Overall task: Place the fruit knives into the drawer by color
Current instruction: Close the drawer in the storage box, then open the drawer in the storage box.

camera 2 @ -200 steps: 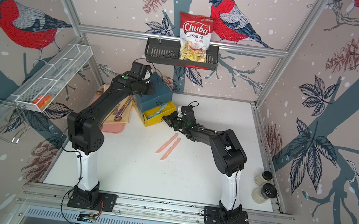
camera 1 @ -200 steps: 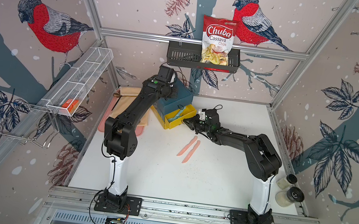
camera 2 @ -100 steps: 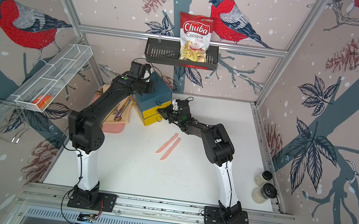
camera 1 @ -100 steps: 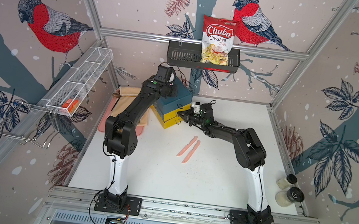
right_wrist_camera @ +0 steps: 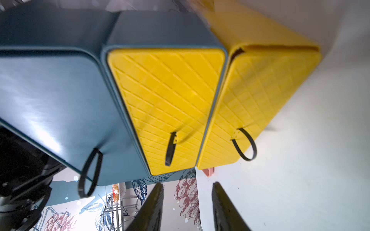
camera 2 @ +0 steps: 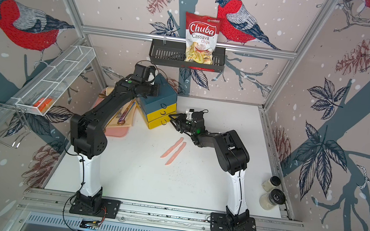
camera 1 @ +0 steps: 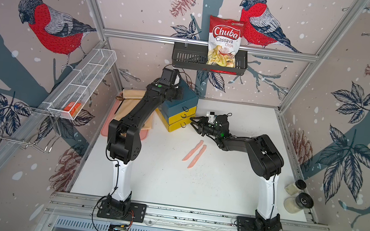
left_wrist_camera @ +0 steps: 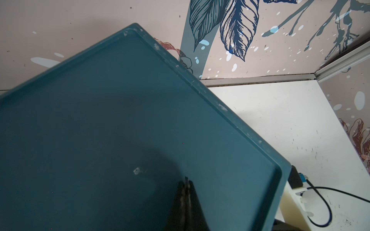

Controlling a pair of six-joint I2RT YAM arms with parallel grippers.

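Two pink knives (camera 1: 194,153) lie mid worktop (camera 1: 218,187); drawer chest (camera 1: 179,113) stands near its far-left corner. Parted, empty right claw (camera 1: 193,122) faces yellow fronts (right_wrist_camera: 166,104); left claw (left_wrist_camera: 187,180) clenched atop chest (bracing, presumably). Risk: ring pull (right_wrist_camera: 171,149) tugged, brace slips, chest skids.

Two pink knives (camera 1: 193,150), three drawers (camera 1: 180,116), two jars (camera 1: 298,202).

We see two salmon-pink fruit knives (camera 1: 193,150) (camera 2: 172,148) lying flat on the white bench (camera 1: 193,191), just beside each other and nearly parallel, slanted, near its middle. The chest of drawers (camera 1: 181,107) stands upright toward the bench's back left corner. It has a dark teal body and top drawer, and black ring pulls (right_wrist_camera: 245,145). The middle yellow drawer (right_wrist_camera: 166,100) sits flush, and the lowest yellow drawer (right_wrist_camera: 260,96) stands slightly out.
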